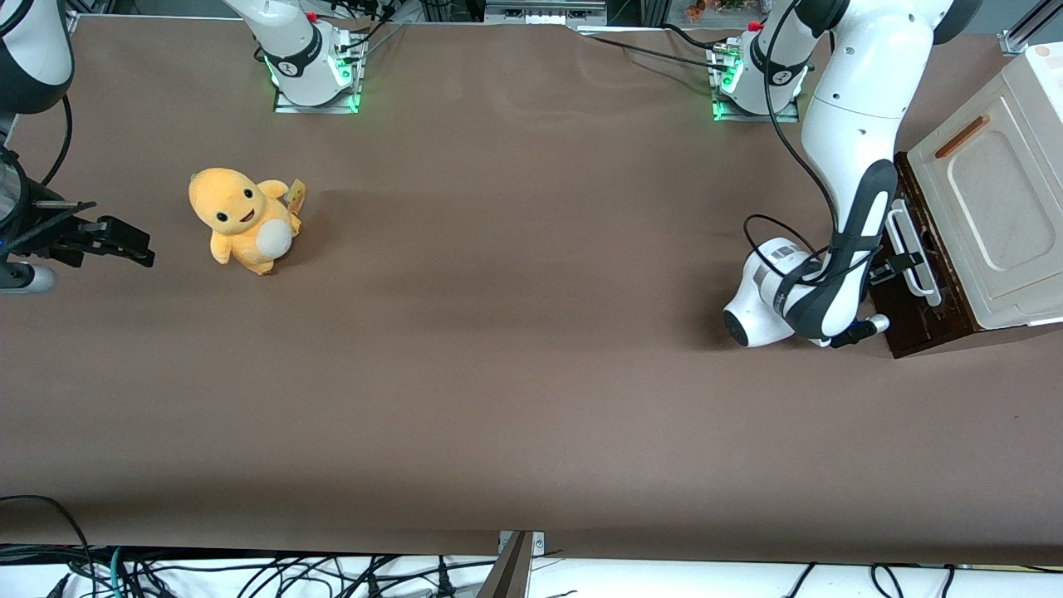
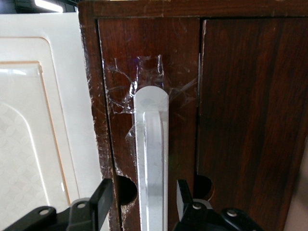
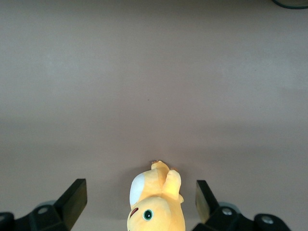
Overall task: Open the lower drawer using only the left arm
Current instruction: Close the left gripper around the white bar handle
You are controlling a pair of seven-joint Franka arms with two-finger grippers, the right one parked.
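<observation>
your gripper (image 2: 144, 202) straddles the handle (image 2: 151, 159) of the lower drawer (image 1: 918, 274), fingers open (nothing gripped yet); you'd close, then pull straight out.

the cabinet (image 1: 988, 208) lies on the table (image 1: 515, 374) at the working arm's end. the lower drawer (image 1: 918, 274) faces the parked arm's end, its handle (image 2: 151, 159) running along the front. the left arm (image 1: 855, 141) reaches down in front of the drawer, and the gripper (image 2: 144, 202) sits at the handle, one finger either side of the bar, spread apart. a plush toy (image 1: 242, 218) sits toward the parked arm's end, well apart.
</observation>
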